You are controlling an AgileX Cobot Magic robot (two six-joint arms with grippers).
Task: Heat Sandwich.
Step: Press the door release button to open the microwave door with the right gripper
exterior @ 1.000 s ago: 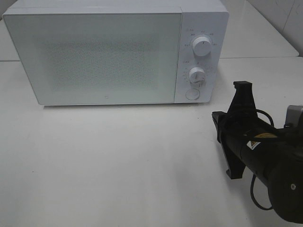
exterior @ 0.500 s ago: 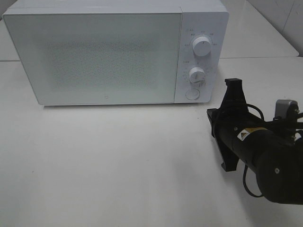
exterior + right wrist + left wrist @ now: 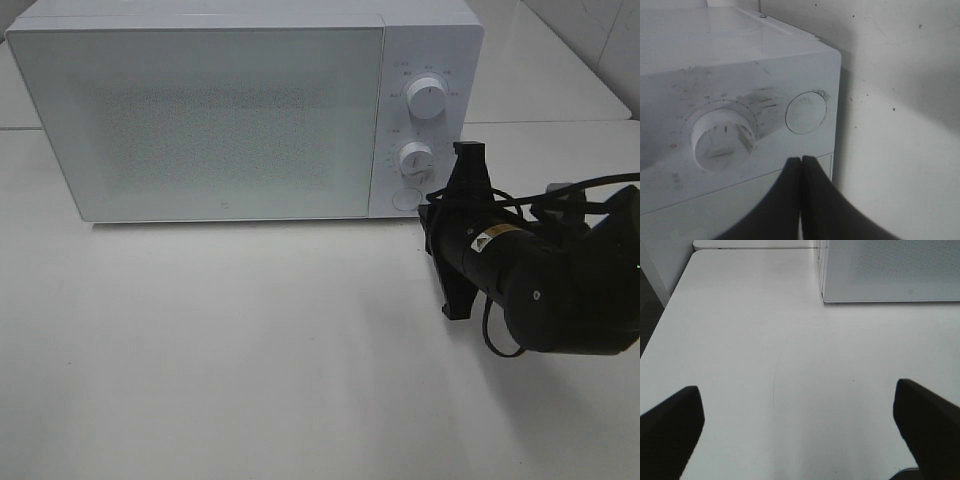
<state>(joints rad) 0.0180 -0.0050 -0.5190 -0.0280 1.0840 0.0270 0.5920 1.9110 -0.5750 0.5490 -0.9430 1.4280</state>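
Down at the lower right corner of the white box-shaped microwave (image 3: 220,120), my right pincer (image 3: 801,161) is closing in. A second ago my arm sat well back on the white table (image 3: 250,350), toward five o'clock of the control panel. Now it has swung up and across until the tips are just beside that panel.

My fingers are pressed tight together into one black point, with nothing between them. The flat white round button (image 3: 806,112) is right ahead. From the high camera it lies at about ten o'clock of my tips, near, and I see no contact yet. The white lower dial (image 3: 415,158) sits at twelve o'clock of the button.

I read this as lining up a poke at that button, most likely the door release, since the frosted door (image 3: 200,120) is closed flat.

My left pincer (image 3: 796,387) hangs spread wide above the table, facing the microwave's left front corner and holding nothing.

And the sandwich? None of my views shows it, near either pincer or anywhere else. It may be behind that door, but the frosting hides the inside, so I can't tell where it lies relative to my tips.
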